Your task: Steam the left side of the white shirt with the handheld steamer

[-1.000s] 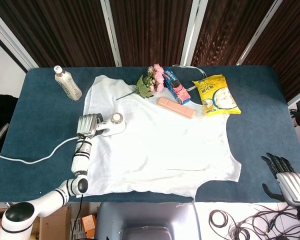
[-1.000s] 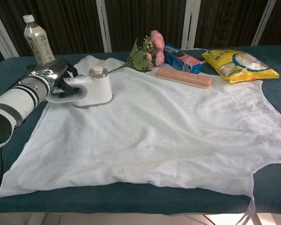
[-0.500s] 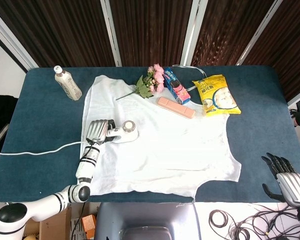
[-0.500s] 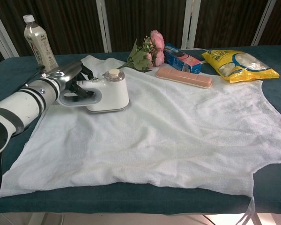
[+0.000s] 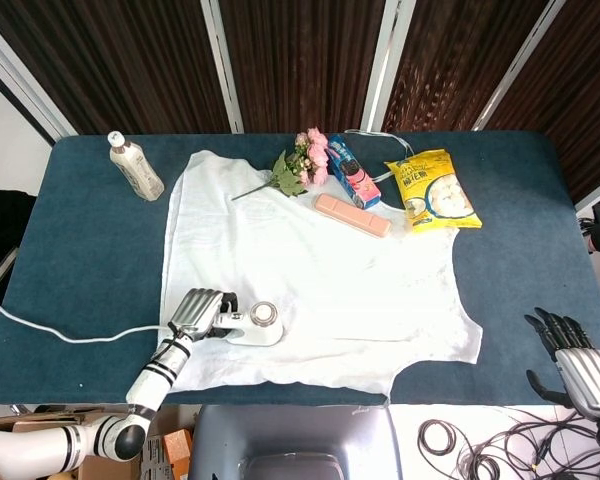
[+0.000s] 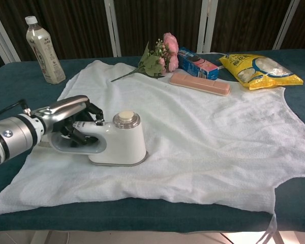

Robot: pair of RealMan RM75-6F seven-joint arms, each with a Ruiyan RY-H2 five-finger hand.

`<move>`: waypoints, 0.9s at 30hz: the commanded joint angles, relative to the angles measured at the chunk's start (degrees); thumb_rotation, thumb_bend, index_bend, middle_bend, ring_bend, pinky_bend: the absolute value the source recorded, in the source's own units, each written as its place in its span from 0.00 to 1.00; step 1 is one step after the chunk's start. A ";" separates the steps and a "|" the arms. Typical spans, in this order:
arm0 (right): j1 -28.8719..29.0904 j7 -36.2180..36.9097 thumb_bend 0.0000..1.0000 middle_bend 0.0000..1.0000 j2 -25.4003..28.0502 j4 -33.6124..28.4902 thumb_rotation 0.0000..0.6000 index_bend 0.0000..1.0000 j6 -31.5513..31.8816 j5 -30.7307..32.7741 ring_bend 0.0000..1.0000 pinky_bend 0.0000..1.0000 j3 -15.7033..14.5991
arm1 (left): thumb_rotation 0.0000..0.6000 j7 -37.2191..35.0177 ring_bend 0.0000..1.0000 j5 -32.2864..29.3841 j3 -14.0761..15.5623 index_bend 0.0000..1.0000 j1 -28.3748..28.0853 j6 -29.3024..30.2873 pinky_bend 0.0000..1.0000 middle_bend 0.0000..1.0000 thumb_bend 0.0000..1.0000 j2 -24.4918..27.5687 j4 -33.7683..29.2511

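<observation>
The white shirt (image 5: 310,275) (image 6: 193,127) lies spread flat on the blue table. A white handheld steamer (image 5: 254,324) (image 6: 118,142) stands on the shirt's left part near the front edge. My left hand (image 5: 198,311) (image 6: 66,119) grips the steamer's handle, fingers wrapped around it. A white cord (image 5: 70,336) trails left from the steamer. My right hand (image 5: 578,365) hangs off the table's front right corner in the head view, fingers apart and holding nothing; the chest view does not show it.
A drink bottle (image 5: 135,166) (image 6: 43,49) stands at the back left. Behind the shirt lie pink flowers (image 5: 302,162) (image 6: 160,58), a blue box (image 5: 352,172), a pink case (image 5: 351,215) (image 6: 199,83) and a yellow snack bag (image 5: 431,189) (image 6: 260,70).
My left hand has drawn the steamer along the shirt's left side, from the back toward the front edge. The right hand has stayed put.
</observation>
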 commanded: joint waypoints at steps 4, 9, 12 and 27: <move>-0.15 0.15 0.37 0.00 -0.01 0.07 1.00 0.00 0.38 -0.16 0.00 0.00 -0.02 | 1.00 -0.77 0.88 -0.56 -3.08 0.83 -1.28 0.84 0.98 0.88 0.63 -2.59 8.92; -0.09 0.19 0.37 0.00 -0.03 0.18 1.00 0.00 -0.05 0.10 0.00 0.00 -0.04 | 1.00 -2.80 0.88 -3.13 -6.17 0.83 -2.73 -0.97 0.98 0.88 0.63 -4.37 16.53; -0.09 0.26 0.37 0.00 0.07 0.15 1.00 0.00 -0.12 -0.03 0.00 0.00 -0.16 | 1.00 -2.86 0.88 -4.83 -7.43 0.83 -3.93 -2.83 0.98 0.88 0.63 -5.31 22.58; -0.11 0.11 0.37 0.00 -0.04 0.20 1.00 0.00 -0.20 0.09 0.00 0.00 -0.04 | 1.00 -10.18 0.88 -0.91 -9.24 0.83 -4.82 -0.49 0.98 0.88 0.63 -8.30 28.94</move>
